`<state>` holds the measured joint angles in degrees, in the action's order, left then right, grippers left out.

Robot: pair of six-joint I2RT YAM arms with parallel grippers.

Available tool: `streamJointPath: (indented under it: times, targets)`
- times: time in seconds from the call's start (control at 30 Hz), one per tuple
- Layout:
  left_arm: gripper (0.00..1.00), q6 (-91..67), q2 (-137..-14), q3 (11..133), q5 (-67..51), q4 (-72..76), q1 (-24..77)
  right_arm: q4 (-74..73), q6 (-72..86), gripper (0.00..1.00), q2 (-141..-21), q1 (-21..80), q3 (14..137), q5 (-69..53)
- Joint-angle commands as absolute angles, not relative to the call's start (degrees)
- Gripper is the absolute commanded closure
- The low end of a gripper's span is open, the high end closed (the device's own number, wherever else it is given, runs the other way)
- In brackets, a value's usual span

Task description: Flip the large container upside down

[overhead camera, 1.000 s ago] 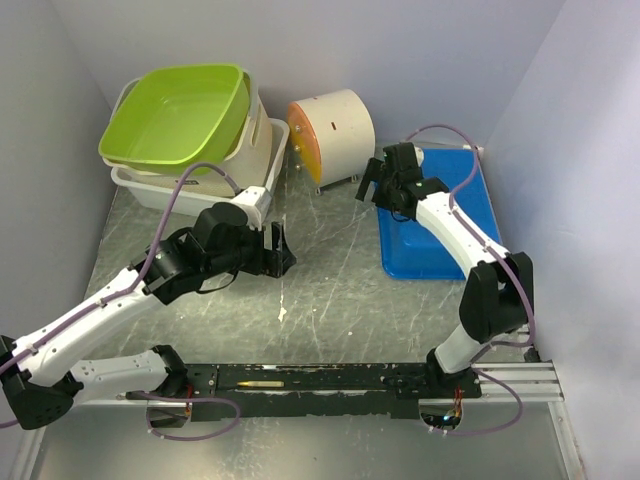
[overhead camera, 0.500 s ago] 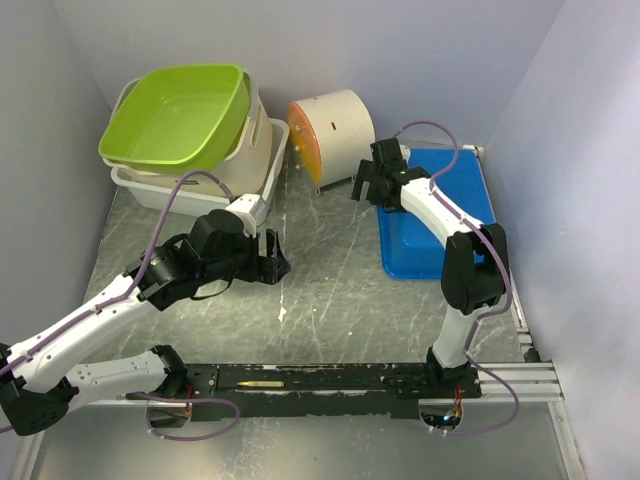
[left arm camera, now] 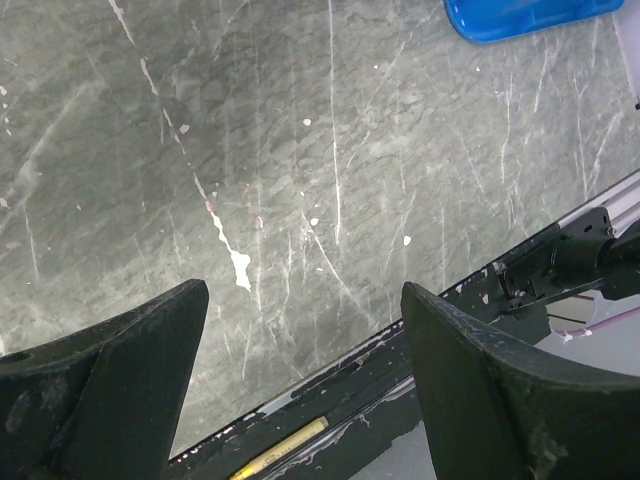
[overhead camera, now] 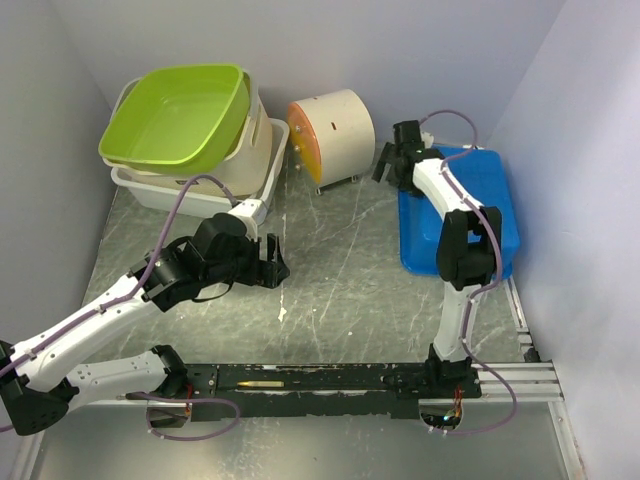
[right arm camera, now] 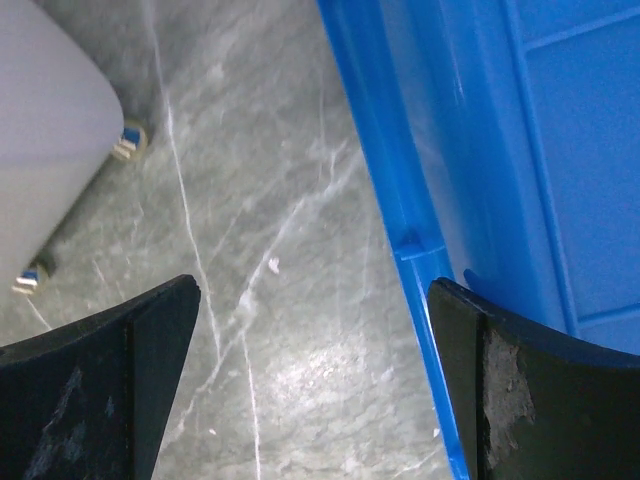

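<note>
Container (overhead camera: 503, 195): solid blue. Basin (overhead camera: 175, 115): lime green, on a cream tub (overhead camera: 255, 140). Drum (overhead camera: 340, 120): cream, orange face. Table (overhead camera: 340, 270): grey-green marble pattern, white veins and flecks. Cables (overhead camera: 207, 179): purple.

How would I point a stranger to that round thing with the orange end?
Start at the far edge of the table. Between the stacked tubs and the blue container sits a cream drum; it alone is round, with an orange end.

Large blue rectangular container (overhead camera: 497, 186), flat on the table's (overhead camera: 330, 280) right side, slightly askew.
</note>
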<state>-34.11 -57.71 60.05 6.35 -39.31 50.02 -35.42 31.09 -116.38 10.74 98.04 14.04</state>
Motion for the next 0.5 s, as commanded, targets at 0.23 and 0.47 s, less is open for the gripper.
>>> streamJointPath:
  times: [0.23,0.47]
  targets:
    - [0.11,-31.5,-58.4,59.7,6.9,-35.1,49.7,-31.5,29.9,0.0,-86.3,8.8,78.1,-0.3]
    - [0.11,-29.7,-60.8,60.1,5.8,-30.9,49.7,-38.9,39.4,0.0,-62.1,4.3,55.2,13.0]
